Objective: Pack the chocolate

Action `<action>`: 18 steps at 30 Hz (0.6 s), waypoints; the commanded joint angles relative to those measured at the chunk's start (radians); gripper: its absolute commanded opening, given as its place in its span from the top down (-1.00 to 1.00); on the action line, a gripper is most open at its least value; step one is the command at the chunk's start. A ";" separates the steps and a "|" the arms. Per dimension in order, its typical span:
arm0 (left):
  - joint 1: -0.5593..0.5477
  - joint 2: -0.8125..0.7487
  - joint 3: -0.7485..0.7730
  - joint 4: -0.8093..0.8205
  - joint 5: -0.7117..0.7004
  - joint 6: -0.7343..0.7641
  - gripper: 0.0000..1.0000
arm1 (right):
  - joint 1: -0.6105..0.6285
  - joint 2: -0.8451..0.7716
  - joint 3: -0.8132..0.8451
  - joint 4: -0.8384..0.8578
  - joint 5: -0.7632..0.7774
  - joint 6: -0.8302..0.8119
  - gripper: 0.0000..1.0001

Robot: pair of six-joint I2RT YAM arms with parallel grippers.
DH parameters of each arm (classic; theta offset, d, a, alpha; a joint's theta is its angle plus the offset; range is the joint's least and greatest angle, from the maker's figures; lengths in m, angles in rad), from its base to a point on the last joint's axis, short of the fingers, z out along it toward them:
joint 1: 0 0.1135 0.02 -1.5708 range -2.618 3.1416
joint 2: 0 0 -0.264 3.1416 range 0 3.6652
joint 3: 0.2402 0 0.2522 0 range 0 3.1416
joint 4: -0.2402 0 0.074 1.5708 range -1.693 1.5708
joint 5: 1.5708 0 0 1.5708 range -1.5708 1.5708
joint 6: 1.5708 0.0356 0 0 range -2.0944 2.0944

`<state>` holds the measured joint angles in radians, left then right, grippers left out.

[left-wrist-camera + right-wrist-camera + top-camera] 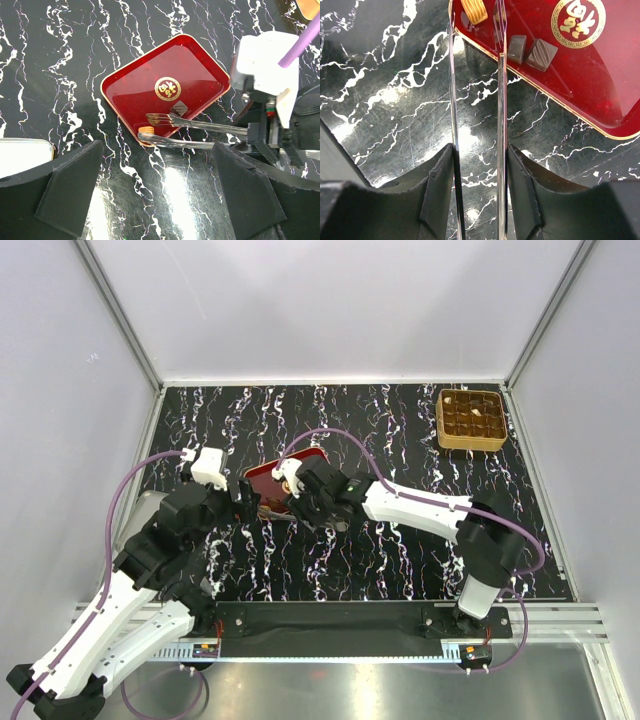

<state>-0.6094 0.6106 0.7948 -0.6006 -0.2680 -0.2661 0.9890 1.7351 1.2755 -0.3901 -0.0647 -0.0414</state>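
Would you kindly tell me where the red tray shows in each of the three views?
Top external: red tray left of centre, partly under the right arm.
Left wrist: centre, whole.
Right wrist: top right corner, cut off.
Shared landmark: its gold emblem, clear in both wrist views, not made out from above.

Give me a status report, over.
Left gripper open, empty. Right gripper shut on tongs, tips either side of tan chocolate at tray edge. Two dark chocolates beside it. Nothing blocking.

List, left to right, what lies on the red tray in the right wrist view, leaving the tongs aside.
First the tan ridged chocolate → plain dark chocolate → striped dark chocolate → gold emblem.
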 commanded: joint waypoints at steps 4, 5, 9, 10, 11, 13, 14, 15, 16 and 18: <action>0.002 -0.006 0.006 0.035 -0.023 0.004 -0.98 | 0.017 0.021 0.061 0.016 0.039 -0.012 0.02; 0.002 -0.006 0.006 0.035 -0.023 0.004 -0.98 | 0.019 0.026 0.064 0.016 0.051 -0.011 0.02; 0.002 -0.008 0.006 0.035 -0.023 0.004 -0.98 | 0.019 0.030 0.067 0.019 0.057 -0.009 0.04; 0.002 -0.009 0.006 0.035 -0.023 0.004 -0.98 | 0.019 0.030 0.067 0.020 0.060 -0.009 0.05; 0.002 -0.009 0.004 0.036 -0.022 0.002 -0.98 | 0.019 0.032 0.067 0.022 0.060 -0.009 0.06; 0.002 -0.008 0.004 0.036 -0.023 0.004 -0.98 | 0.019 0.030 0.070 0.020 0.060 -0.009 0.08; 0.000 -0.009 0.004 0.036 -0.023 0.004 -0.98 | 0.019 0.027 0.070 0.022 0.060 -0.011 0.11; 0.002 -0.009 0.006 0.036 -0.023 0.004 -0.98 | 0.019 0.023 0.070 0.025 0.060 -0.011 0.13; 0.002 -0.009 0.006 0.036 -0.023 0.004 -0.98 | 0.019 0.018 0.070 0.026 0.059 -0.011 0.15; 0.002 -0.008 0.006 0.036 -0.022 0.004 -0.98 | 0.019 0.003 0.070 0.037 0.094 -0.002 0.20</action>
<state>-0.6094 0.6102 0.7948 -0.6006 -0.2695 -0.2661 0.9958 1.7664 1.2995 -0.3897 -0.0185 -0.0410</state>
